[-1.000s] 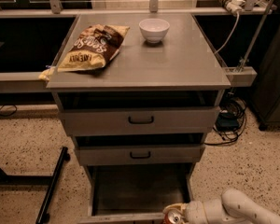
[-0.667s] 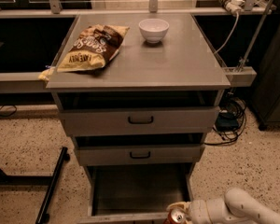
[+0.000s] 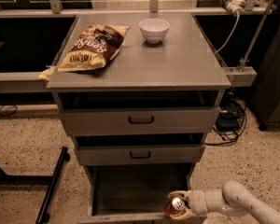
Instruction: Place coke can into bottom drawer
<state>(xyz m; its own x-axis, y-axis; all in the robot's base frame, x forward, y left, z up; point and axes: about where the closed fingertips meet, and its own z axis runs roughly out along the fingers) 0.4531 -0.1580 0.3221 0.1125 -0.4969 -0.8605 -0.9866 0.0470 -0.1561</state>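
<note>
Gripper (image 3: 178, 206) clamped on the coke can (image 3: 174, 206), at the front right corner of the open bottom drawer (image 3: 130, 192), chip bag (image 3: 91, 47) and white bowl (image 3: 154, 30) on the cabinet top (image 3: 177, 62)

Small red coke can (image 3: 173, 208), silver top w/ tab facing the camera. It sits at front right corner of bottom drawer (image 3: 130, 190), right by the front edge; can't tell if it touches the drawer. Gripper (image 3: 177, 204) is at the same corner, coming in from drawer's right, pale fingers clasping the can top & bottom. Bottom drawer: lowest of three, grey metal, deep, pulled out, dark grey floor showing.
</note>
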